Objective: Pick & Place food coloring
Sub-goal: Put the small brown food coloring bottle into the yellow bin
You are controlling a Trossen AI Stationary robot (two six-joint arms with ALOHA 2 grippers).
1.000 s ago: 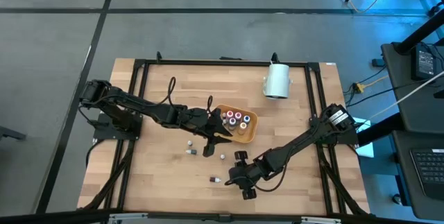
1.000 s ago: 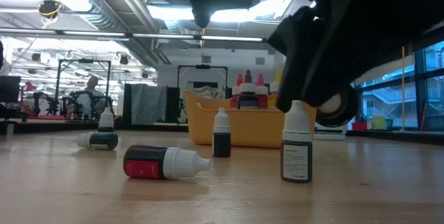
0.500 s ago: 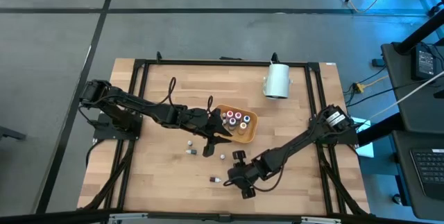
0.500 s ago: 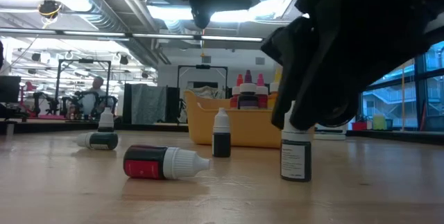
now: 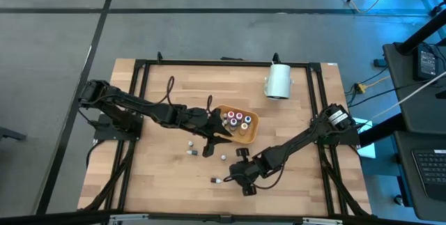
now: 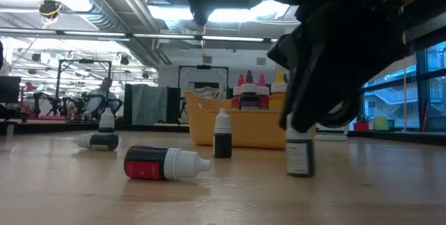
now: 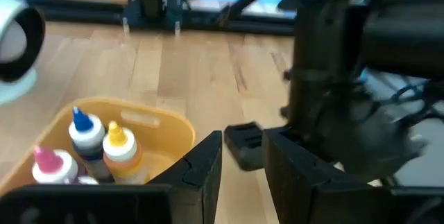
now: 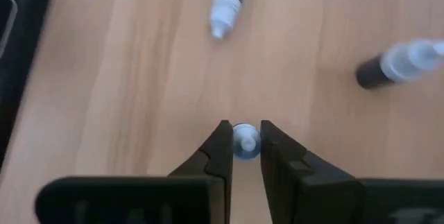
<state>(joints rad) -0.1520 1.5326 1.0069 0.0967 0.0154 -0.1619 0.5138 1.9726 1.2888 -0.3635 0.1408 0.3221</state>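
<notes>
My right gripper (image 8: 245,144) points down at a slant near the table's near middle (image 5: 238,176), shut on a small upright white-capped food coloring bottle (image 6: 300,154). A red-labelled bottle (image 6: 166,164) lies on its side, a dark one (image 6: 221,136) stands upright, and two more (image 6: 103,134) sit farther left. The orange tray (image 5: 249,129) holds several bottles (image 7: 119,146). My left gripper (image 7: 243,165) is open and holds nothing, hovering at the tray's near edge (image 5: 217,141). My right gripper pinches the bottle's white cap (image 8: 245,143) between its two fingers, coming from above and pointing down. The bottle stands upright below the fingers (image 6: 301,113). Whether its base still rests on the table I cannot tell.
A large white cylinder (image 5: 279,80) lies near the table's far edge, right of centre. The black frame rails (image 5: 139,99) run along the table's sides. Bare wood lies left of the loose bottles and near the right edge.
My right gripper has come down over the upright white-capped bottle. Its cap showed beside the fingers a second ago and is now hidden behind them in the low view.
</notes>
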